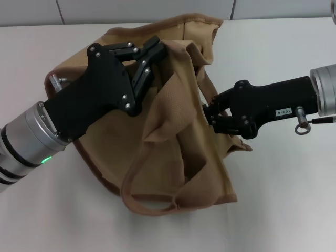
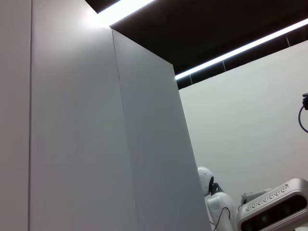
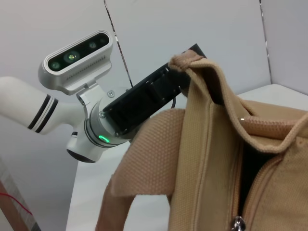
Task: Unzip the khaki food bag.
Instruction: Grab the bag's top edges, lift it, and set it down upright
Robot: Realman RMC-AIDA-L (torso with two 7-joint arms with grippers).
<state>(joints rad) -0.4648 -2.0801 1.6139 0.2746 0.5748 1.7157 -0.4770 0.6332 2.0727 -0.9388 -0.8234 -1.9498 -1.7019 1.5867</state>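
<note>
The khaki food bag (image 1: 178, 131) lies slumped on the white bench (image 1: 283, 199), roughly midway between its left and right edges and reaching back toward the far edge. It is a large tan canvas bag, its cloth creased and folded, with a darker brown piping along its seams and a broad webbing handle (image 1: 139, 184) looping out toward the near edge of the bench. In the right wrist view the bag's top edge is pulled up into a peak, the zipper line (image 3: 248, 187) runs down beside a dark gap where the canvas parts, and a small silver pull (image 3: 237, 223) hangs at the foot of that line (only its upper part shows). The left end effector (image 1: 149, 52) comes in from the near left corner of the bench and sits at the bag's upper rim, its black fingers drawn close together and pinching a fold of the khaki cloth there; the right wrist view shows the same fold lifted against its dark body. The right end effector (image 1: 211, 113) reaches in from the right edge of the bench and meets the bag's side by the opening, its fingers narrowed to a thin gap against the canvas, but whether they have hold of the zipper pull or cloth I cannot tell.
</note>
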